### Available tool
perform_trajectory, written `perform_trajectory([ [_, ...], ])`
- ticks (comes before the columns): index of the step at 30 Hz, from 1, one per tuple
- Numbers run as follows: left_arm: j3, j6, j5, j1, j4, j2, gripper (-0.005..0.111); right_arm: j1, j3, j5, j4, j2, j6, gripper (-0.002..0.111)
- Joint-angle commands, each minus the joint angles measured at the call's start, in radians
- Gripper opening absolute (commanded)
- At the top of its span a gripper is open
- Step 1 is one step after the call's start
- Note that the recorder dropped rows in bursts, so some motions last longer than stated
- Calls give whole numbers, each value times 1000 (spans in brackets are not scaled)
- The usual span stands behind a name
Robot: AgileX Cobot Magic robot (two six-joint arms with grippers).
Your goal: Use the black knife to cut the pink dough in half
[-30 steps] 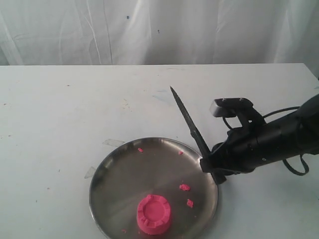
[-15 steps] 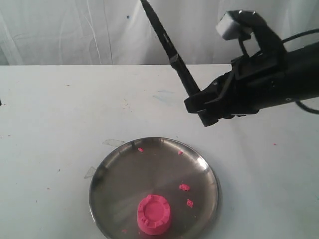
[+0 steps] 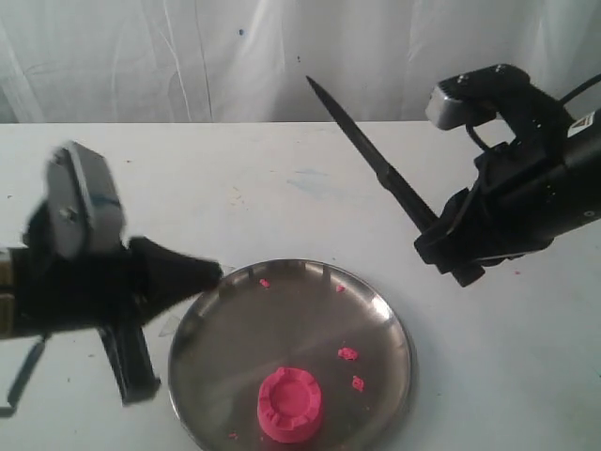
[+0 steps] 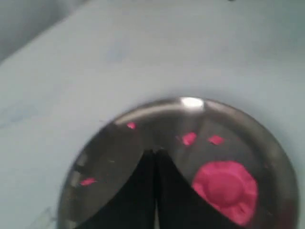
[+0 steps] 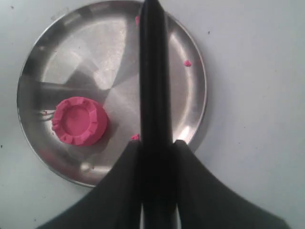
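Dough is what we see first: the pink dough point(image 3: 290, 404) sits whole on the round steel plate point(image 3: 235, 329), near its front rim, small pink crumbs point(image 3: 348, 354) just beside it. Above the plate's right side, our right tool point(image 3: 449, 252) clamps the black knife point(image 3: 371, 160), blade tilted upward. Our left tool point(image 3: 202, 273), fingers pressed together and empty, hovers at the plate's left rim above the white surface point(image 3: 188, 188).

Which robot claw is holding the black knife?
The right gripper, on the right of the exterior view, is shut on the black knife. The left gripper holds nothing.
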Motion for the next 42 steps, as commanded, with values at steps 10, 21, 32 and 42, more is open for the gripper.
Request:
perform_trajectory([
  [10, -14, 237, 144, -312, -14, 253, 0, 22, 3, -74, 2, 16, 9, 0],
  [21, -83, -5, 173, -346, 23, 389, 0, 22, 28, -119, 2, 16, 9, 0],
  [32, -83, 7, 326, -346, 19, 409, 0, 22, 28, -115, 4, 16, 9, 0],
  [42, -83, 230, 311, -346, -142, 410, 0, 22, 28, -102, 9, 16, 9, 0],
])
